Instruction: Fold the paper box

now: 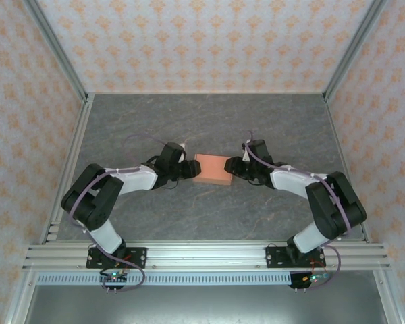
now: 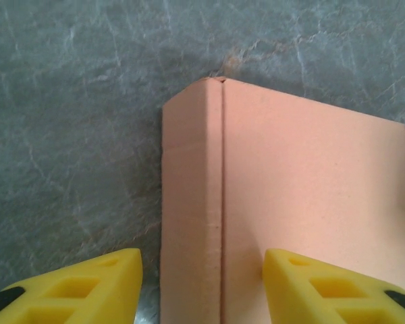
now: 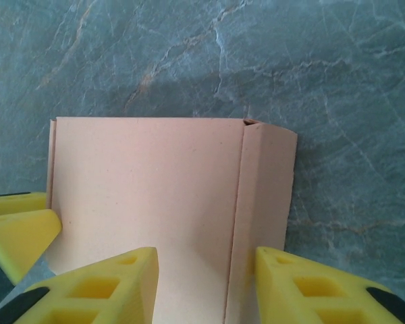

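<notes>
The paper box (image 1: 212, 169) sits closed near the middle of the grey marbled table (image 1: 209, 115), with an arm at each short end, probably so the two can square it up and press the end panels home from both sides at once. The left gripper (image 1: 187, 169) is at its left end and the right gripper (image 1: 231, 166) at its right end.

In the left wrist view the jaws are parted astride the narrow end panel: one yellow finger (image 2: 88, 283) is clear of the cardboard over bare table, and the other (image 2: 337, 287) lies over the top face. The right jaws are parted the same way (whether either finger actually presses the cardboard I cannot tell). Neither gripper looks clamped on the box.
</notes>
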Robot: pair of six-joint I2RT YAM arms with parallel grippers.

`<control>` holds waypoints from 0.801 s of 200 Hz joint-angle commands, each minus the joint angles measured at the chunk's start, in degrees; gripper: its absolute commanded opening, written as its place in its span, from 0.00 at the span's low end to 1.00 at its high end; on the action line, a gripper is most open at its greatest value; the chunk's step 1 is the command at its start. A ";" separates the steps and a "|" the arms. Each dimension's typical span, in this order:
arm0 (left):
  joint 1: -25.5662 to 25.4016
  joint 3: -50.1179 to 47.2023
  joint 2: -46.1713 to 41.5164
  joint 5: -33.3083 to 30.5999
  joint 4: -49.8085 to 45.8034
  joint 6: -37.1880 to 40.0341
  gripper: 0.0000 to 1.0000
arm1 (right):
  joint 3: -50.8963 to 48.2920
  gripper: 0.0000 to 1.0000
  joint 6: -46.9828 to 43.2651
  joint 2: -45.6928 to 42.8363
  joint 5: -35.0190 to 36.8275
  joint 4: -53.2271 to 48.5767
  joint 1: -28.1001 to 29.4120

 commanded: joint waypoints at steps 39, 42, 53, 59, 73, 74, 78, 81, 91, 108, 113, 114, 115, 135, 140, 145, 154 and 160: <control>2.78 7.40 5.50 -1.83 -0.99 1.90 0.49 | 10.96 0.40 -1.48 8.42 1.31 1.05 -0.41; 2.85 8.05 5.98 -1.96 -1.47 2.18 0.49 | 11.69 0.40 -1.76 9.07 1.48 0.72 -0.53; 3.36 10.46 7.83 -2.55 -2.78 3.36 0.50 | 15.17 0.40 -2.59 11.27 1.96 -0.71 -0.87; 3.54 11.79 8.67 -3.19 -3.71 3.78 0.50 | 16.78 0.40 -3.01 12.41 1.91 -1.46 -1.08; 4.57 14.10 10.11 -3.76 -4.91 4.65 0.53 | 19.75 0.40 -4.44 13.95 2.70 -3.67 -1.35; 4.61 14.29 10.15 -3.82 -5.00 4.71 0.53 | 19.93 0.40 -4.59 14.05 2.91 -3.86 -1.41; 4.94 14.63 10.41 -4.16 -5.37 4.76 0.54 | 20.58 0.40 -5.05 14.12 3.48 -4.58 -1.46; 5.11 14.97 10.51 -4.46 -5.61 4.77 0.55 | 20.93 0.40 -5.49 14.16 4.04 -5.26 -1.49; 5.76 16.15 10.63 -5.05 -6.59 4.77 0.57 | 21.99 0.41 -7.17 13.98 6.07 -7.64 -1.68; 6.55 17.52 9.84 -6.58 -9.03 7.39 0.62 | 23.39 0.43 -10.26 11.83 10.62 -12.41 -2.13; 6.78 17.68 9.23 -7.09 -9.64 7.90 0.63 | 23.65 0.44 -11.48 10.73 12.93 -14.19 -2.14; 6.77 17.68 9.05 -7.24 -9.69 8.01 0.64 | 23.68 0.44 -11.71 10.46 13.38 -14.52 -2.11; 6.81 17.66 8.92 -7.32 -9.80 8.10 0.64 | 23.70 0.44 -11.96 10.24 13.78 -14.82 -2.14; 6.93 16.47 4.07 -11.81 -11.48 10.40 0.69 | 22.70 0.46 -16.29 3.02 22.63 -19.96 -2.14; 6.98 15.31 2.23 -13.23 -11.06 10.93 0.70 | 21.88 0.48 -17.29 0.86 25.07 -20.69 -2.07; 6.93 13.89 -0.14 -15.01 -10.44 11.36 0.70 | 21.11 0.51 -18.19 -1.71 27.44 -21.38 -2.07; 6.93 10.79 -4.70 -18.29 -9.20 12.19 0.71 | 19.37 0.54 -19.87 -6.19 31.96 -22.37 -2.07; 6.95 8.48 -7.89 -20.41 -8.45 13.07 0.72 | 18.36 0.55 -20.86 -9.23 35.24 -22.89 -2.01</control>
